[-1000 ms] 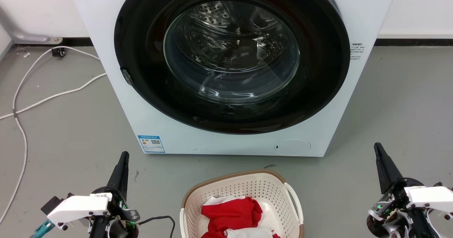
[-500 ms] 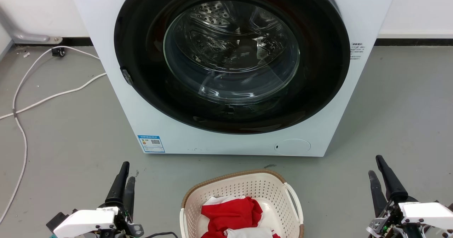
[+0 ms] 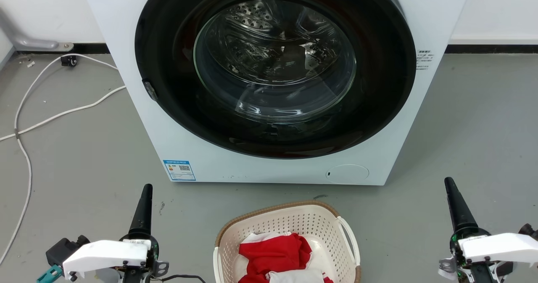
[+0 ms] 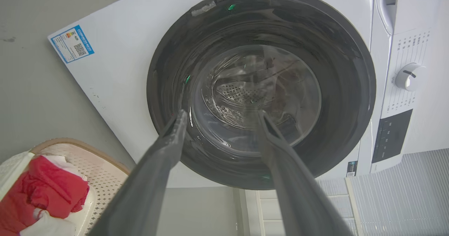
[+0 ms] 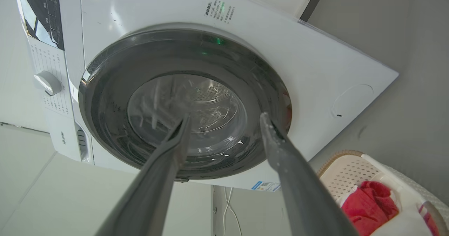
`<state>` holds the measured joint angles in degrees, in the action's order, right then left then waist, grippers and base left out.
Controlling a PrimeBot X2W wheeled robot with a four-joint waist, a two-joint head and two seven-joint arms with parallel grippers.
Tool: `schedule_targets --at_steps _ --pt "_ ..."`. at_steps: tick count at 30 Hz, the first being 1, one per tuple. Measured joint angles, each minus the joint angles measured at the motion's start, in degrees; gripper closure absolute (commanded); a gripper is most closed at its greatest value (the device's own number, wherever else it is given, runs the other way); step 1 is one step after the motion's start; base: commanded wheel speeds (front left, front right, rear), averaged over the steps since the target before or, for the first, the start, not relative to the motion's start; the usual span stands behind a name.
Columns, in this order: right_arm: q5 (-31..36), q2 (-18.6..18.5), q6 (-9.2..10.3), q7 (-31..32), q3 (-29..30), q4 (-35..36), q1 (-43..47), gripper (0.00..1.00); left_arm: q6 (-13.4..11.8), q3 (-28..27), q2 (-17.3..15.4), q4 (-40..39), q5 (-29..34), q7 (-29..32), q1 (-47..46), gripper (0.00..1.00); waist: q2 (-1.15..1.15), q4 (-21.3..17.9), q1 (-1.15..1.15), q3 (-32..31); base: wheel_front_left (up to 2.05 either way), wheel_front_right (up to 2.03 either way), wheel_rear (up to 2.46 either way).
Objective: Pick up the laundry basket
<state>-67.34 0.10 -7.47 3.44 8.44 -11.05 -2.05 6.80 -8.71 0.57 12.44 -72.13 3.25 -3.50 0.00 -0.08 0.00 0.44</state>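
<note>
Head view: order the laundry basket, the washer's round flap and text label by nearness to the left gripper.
1. laundry basket, floor, right of the left gripper.
2. round flap, low right on the washer.
3. text label, its right edge.

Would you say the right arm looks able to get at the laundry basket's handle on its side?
Probably yes: the right tool is open, apart from the basket, with bare floor between it and the white handle on that side, so the way looks free.

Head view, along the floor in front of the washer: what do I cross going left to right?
white cable → left hand → laundry basket → right hand
</note>
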Motion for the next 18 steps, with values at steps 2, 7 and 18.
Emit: schedule_targets --at_steps 2,7,18 --pt "3.0 0.0 0.0 -0.6 -0.4 0.6 0.0 0.0 -0.4 0.4 0.0 -0.5 2.3 -0.5 0.0 0.0 0.0 0.0 0.0 0.0 0.0 0.0 0.0" --pt "9.7 0.0 -0.01 -2.0 -1.4 2.0 0.6 0.0 -1.4 1.4 0.0 -1.5 8.0 -1.8 0.0 0.0 0.0 0.0 0.0 0.1 0.0 0.0 0.0" --pt "21.4 0.0 -0.01 -4.5 -2.6 3.8 1.5 0.0 -2.4 3.2 -0.1 -3.4 18.5 -4.5 0.6 0.0 0.0 0.0 0.0 0.1 0.0 0.0 0.0"
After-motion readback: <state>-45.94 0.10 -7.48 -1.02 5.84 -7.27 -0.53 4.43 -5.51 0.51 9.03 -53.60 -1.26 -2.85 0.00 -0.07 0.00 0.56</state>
